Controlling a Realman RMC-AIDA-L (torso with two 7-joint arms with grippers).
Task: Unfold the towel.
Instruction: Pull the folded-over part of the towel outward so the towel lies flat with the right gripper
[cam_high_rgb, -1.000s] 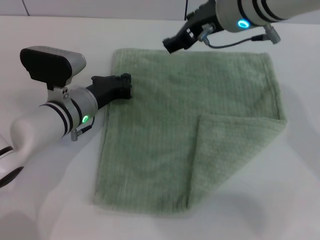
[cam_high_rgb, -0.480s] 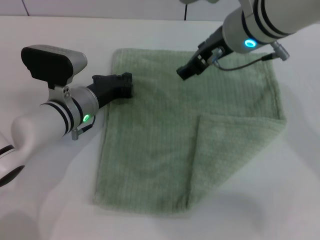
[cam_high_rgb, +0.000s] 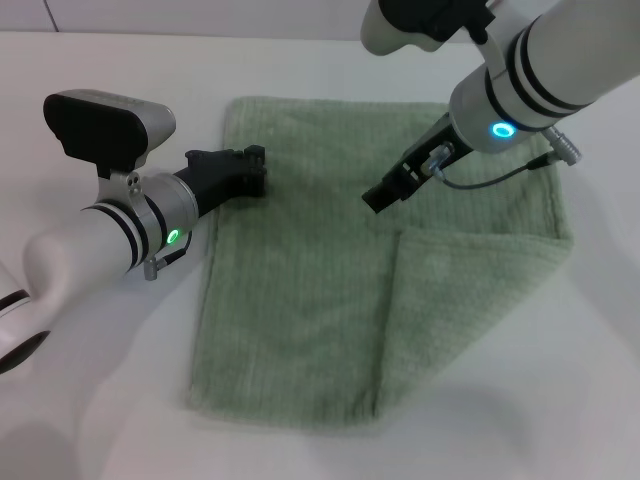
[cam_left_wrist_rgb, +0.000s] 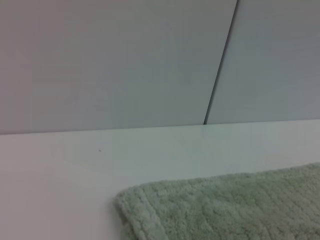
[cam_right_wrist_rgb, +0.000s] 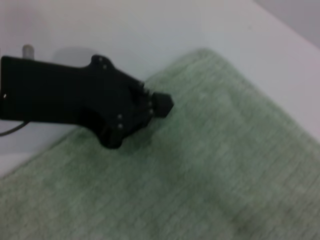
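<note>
The pale green towel (cam_high_rgb: 320, 270) lies flat on the white table (cam_high_rgb: 80, 400). Its near right corner is folded over into a triangular flap (cam_high_rgb: 460, 300). My left gripper (cam_high_rgb: 252, 172) rests at the towel's left edge near the far left corner. It also shows in the right wrist view (cam_right_wrist_rgb: 140, 120), at the cloth's edge. My right gripper (cam_high_rgb: 383, 196) hovers over the towel's middle, just beyond the top of the flap. The left wrist view shows a towel corner (cam_left_wrist_rgb: 235, 210), bare table and the wall.
Bare white table surrounds the towel on all sides. A pale wall (cam_left_wrist_rgb: 115, 60) with a vertical seam stands behind the table's far edge.
My right gripper has moved from the towel's far edge toward me and down, to over the towel's middle by the flap. The left arm and the towel have not moved.
</note>
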